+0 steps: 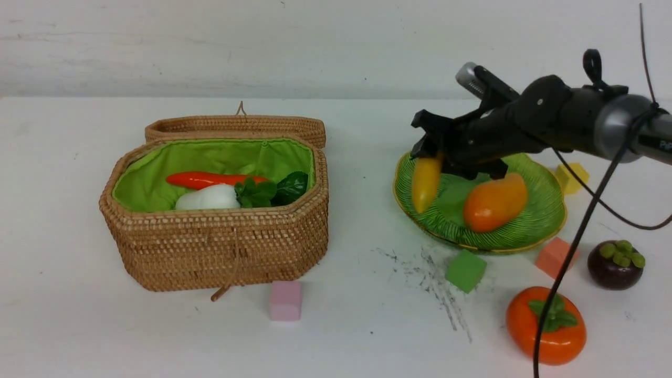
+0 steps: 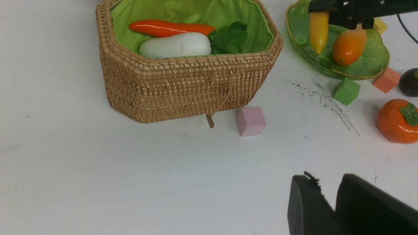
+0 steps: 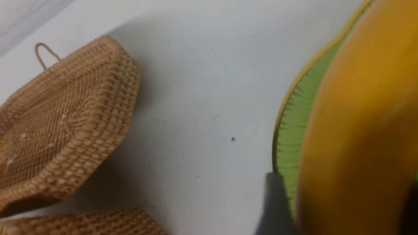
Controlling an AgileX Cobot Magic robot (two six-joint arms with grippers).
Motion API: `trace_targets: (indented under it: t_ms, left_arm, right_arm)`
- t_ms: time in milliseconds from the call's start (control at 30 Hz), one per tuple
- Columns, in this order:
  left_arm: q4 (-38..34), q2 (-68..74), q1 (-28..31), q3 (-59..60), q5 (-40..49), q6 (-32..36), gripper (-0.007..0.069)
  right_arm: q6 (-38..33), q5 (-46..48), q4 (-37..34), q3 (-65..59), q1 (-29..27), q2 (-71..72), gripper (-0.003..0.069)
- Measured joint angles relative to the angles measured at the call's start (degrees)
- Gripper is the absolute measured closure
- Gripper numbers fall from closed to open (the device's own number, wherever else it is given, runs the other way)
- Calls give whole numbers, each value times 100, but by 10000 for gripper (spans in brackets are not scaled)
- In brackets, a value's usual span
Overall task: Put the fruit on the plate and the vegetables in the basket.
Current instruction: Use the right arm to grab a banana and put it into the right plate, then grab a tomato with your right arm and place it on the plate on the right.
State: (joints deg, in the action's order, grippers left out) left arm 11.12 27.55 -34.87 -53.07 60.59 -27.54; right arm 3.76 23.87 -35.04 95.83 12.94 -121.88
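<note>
The yellow banana (image 1: 425, 184) is held up over the green plate, and the orange-yellow mango (image 1: 494, 202) lies on the plate (image 1: 530, 220). My right gripper (image 1: 436, 152) holds the banana by its far end; in the right wrist view the banana (image 3: 359, 130) fills the gap of the right gripper (image 3: 343, 209), with plate showing beside one finger. The persimmon (image 1: 546, 325) and mangosteen (image 1: 615, 264) sit on the table in front of the plate. The carrot (image 1: 210, 179) and radish (image 1: 207, 198) lie in the open basket (image 1: 210, 247). The eggplant is not visible. My left gripper (image 2: 326, 186) is partly open and empty over bare table.
Foam cubes lie about: pink (image 1: 285, 300) before the basket, green (image 1: 465, 270) and salmon (image 1: 554, 257) by the plate's front rim, yellow (image 1: 571, 177) behind the plate. The basket lid (image 3: 49, 130) lies open behind the basket. Dark scuff marks (image 1: 436, 283) streak the table.
</note>
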Motion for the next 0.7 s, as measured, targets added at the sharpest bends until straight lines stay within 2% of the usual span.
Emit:
trace_targets:
  t_ms: [33,67,100,200,233,333,433,600,700]
  left_arm:
    - [7,0,0,0,4,0,482]
    - [12,0,0,0,4,0,482]
    - [18,0,0,0,11,0,481]
    - [24,0,0,0,16,0,480]
    - [24,0,0,0,16,0,480]
    - [24,0,0,0,16,0,478]
    - [29,0,0,0,-4,0,475]
    - [60,0,0,0,-198,0,472]
    - [69,0,0,0,-289,0,469]
  right_arm:
    - [-18,122,158,0,-15,99,135]
    - [-17,151,158,0,-17,118,125]
    - [-76,491,505,0,-79,305,42]
    - [-247,1182,1093,0,-236,800,-15]
    - [-259,1244,1136,0,-249,800,-17]
    - [-376,2445,1885,-14,-456,1591,-9]
    - [-415,2974,2240,-276,-476,2337,25]
    - [-415,3068,2228,-1379,-319,3339,64]
    - [-376,3052,2215,-2590,-87,4027,67]
